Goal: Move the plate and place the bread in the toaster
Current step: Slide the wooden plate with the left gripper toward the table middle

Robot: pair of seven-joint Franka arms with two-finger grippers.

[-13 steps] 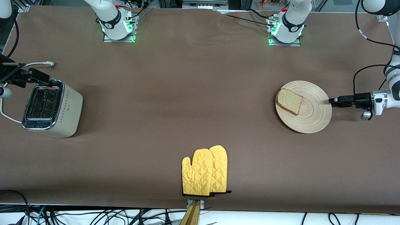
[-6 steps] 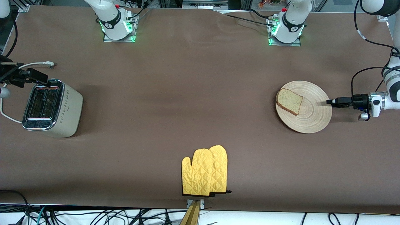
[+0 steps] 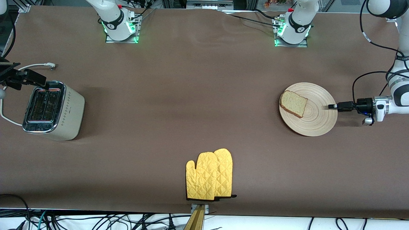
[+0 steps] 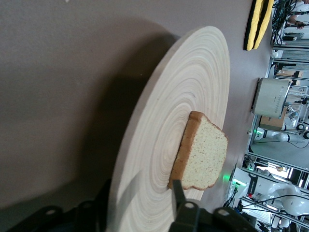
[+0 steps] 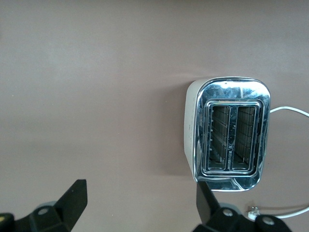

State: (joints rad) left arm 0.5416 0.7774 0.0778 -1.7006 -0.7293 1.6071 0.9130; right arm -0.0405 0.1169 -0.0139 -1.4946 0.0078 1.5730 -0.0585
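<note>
Closest to the front camera, at the table's near edge, a pair of yellow quilted oven mitts [image 3: 209, 174] lies flat on the brown table [image 3: 179, 105], roughly midway between the two ends. Farther back, toward the left arm's end, sits the plate [image 3: 314, 123], round and pale wood, with the bread [image 3: 293, 103] lying on the part of it that faces the middle of the table. The left gripper [image 3: 332, 106] comes in low and sideways at the plate's rim on the side away from the bread; in the left wrist view one finger lies over the plate's top surface and the other below its rim, so the fingers [image 4: 177, 195] straddle the edge, not yet pinched onto the plate. At the right arm's end stands the toaster [image 3: 68, 111], cream-sided with its chrome top and both slots empty, its white cord [image 3: 35, 66] trailing off toward the table's edge. The right gripper [image 3: 24, 78] waits in the air over the toaster, fingers spread wide with nothing between them.
</note>
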